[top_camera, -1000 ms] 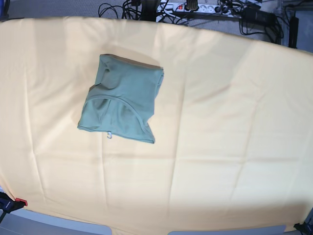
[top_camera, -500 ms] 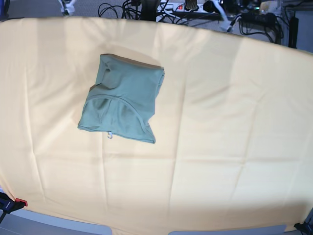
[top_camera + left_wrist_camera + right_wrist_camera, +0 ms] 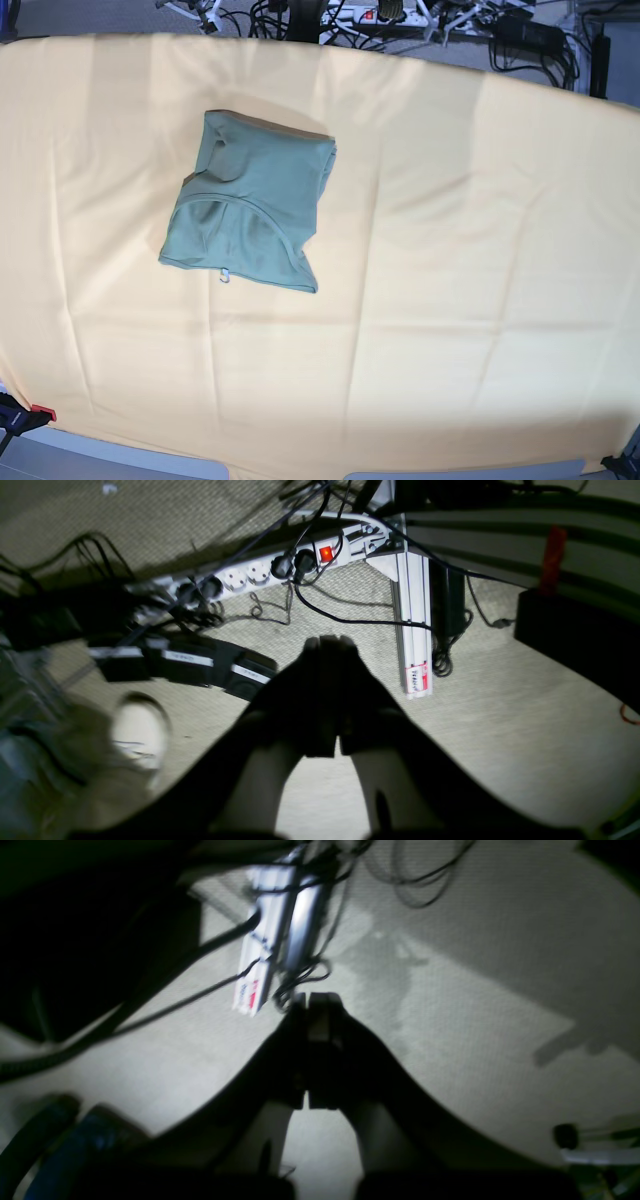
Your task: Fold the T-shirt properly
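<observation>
Nearest you in the base view, the yellow-orange cloth lay smooth and bare. Further in, left of centre, you had the T-shirt resting on it as a compact, roughly square bundle, neckline and small tag facing the near edge, nothing touching it. By my reading the fold was done, or nearly so. To finish this step well, you would have needed to leave the bundle alone and keep both arms clear, since any brush against it could have opened the layers; the slightly flared near-right corner was the one spot worth squaring if you wanted it tidier.

Beyond the far table edge, both arms pointed down at the carpeted floor, well apart from the shirt. The left gripper had its fingers pressed together on nothing, above a power strip and cables. The right gripper was likewise clenched and empty, above an aluminium profile.
</observation>
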Controlling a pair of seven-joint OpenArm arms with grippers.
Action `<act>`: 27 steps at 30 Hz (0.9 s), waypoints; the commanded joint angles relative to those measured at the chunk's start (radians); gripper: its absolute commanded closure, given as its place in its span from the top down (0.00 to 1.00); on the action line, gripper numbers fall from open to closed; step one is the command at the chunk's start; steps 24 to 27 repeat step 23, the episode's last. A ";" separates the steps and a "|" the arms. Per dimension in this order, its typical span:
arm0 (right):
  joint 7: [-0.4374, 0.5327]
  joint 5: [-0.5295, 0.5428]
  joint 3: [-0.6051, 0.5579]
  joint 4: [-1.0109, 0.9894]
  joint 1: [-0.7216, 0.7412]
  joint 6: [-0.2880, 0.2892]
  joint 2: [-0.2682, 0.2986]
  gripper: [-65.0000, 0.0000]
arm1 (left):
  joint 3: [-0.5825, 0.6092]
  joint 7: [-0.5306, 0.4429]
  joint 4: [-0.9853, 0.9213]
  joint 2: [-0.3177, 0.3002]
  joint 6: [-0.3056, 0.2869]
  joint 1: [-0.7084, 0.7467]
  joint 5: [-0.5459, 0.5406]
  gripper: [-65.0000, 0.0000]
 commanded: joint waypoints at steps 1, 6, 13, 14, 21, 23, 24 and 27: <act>0.014 0.002 -0.002 0.003 -0.010 0.008 -0.002 0.00 | 0.000 -0.033 -0.005 0.018 -0.003 0.005 -0.011 0.00; 0.026 -0.003 -0.002 0.003 -0.010 -0.005 -0.016 0.00 | -0.003 -0.085 -0.022 0.094 0.005 -0.001 0.000 0.00; 0.026 -0.002 -0.002 0.003 -0.013 -0.017 -0.018 0.00 | -0.002 -0.085 -0.022 0.142 0.048 -0.003 -0.009 0.00; 0.026 -0.003 -0.001 0.003 -0.013 -0.026 -0.019 0.00 | -0.002 -0.085 -0.022 0.142 0.048 -0.003 -0.016 0.00; 0.028 -0.001 -0.001 0.003 -0.013 -0.026 -0.021 0.00 | -0.002 -0.084 -0.022 0.142 0.049 0.000 -0.034 0.00; 0.038 -0.001 -0.001 0.003 -0.012 -0.035 -0.024 0.00 | -0.002 -0.084 -0.022 0.142 0.049 0.000 -0.034 0.00; 0.038 -0.001 -0.001 0.003 -0.012 -0.035 -0.024 0.00 | -0.002 -0.084 -0.022 0.142 0.049 0.000 -0.034 0.00; 0.038 -0.001 -0.001 0.003 -0.012 -0.035 -0.024 0.00 | -0.002 -0.084 -0.022 0.142 0.049 0.000 -0.034 0.00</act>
